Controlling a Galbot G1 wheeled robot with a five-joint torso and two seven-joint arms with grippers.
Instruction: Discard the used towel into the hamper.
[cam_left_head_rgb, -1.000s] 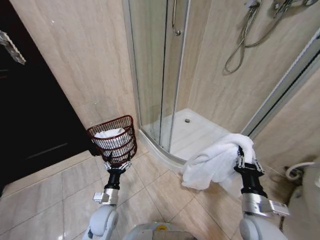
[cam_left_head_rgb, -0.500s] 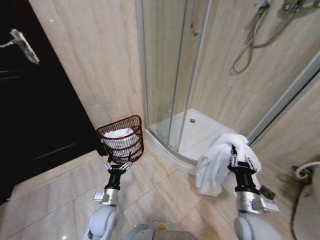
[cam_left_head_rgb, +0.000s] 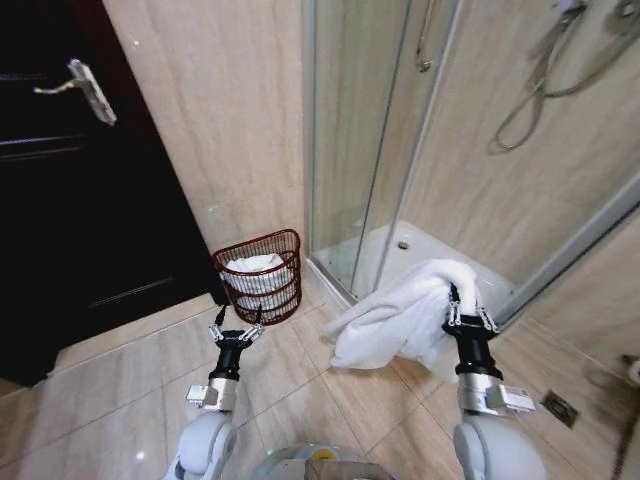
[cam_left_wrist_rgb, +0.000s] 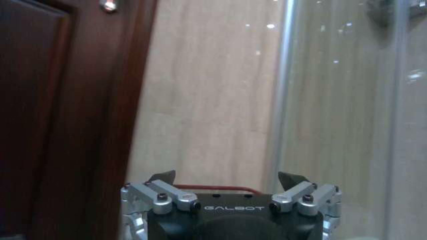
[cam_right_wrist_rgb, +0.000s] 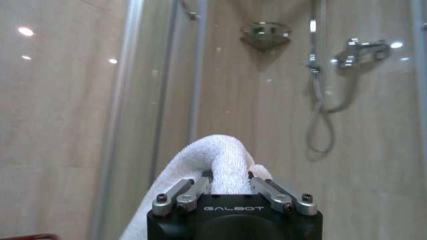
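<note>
1. The glass shower enclosure (cam_left_head_rgb: 370, 150) fills the far right of the scene, with a white shower tray (cam_left_head_rgb: 420, 255) at its foot and a hose (cam_left_head_rgb: 540, 90) hanging on the tiled wall behind it.
2. A dark wooden door (cam_left_head_rgb: 70, 200) with a metal lever handle (cam_left_head_rgb: 80, 85) takes up the far left; a strip of beige tiled wall (cam_left_head_rgb: 225, 120) stands between door and shower glass.
3. The beige tiled floor (cam_left_head_rgb: 130, 390) runs across the near part of the scene.
4. The white towel (cam_left_head_rgb: 395, 320) hangs in the air at right, well right of the hamper, bunched at the top and draping down and leftward above the floor, in front of the curved edge of the shower tray.
5. The hamper (cam_left_head_rgb: 262, 275) is a red-brown openwork basket standing on the floor against the wall, between door and shower glass; white cloth (cam_left_head_rgb: 255, 265) already lies inside it.
6. The right gripper (cam_left_head_rgb: 466, 318) points upward at near right, its fingers pinched on a fold of the towel; in the right wrist view the cloth rises between them (cam_right_wrist_rgb: 230, 189).
7. The left gripper (cam_left_head_rgb: 236, 332) is raised at near left, just in front of the hamper and not touching it, its fingers (cam_left_wrist_rgb: 163, 176) spread apart with nothing between them.
</note>
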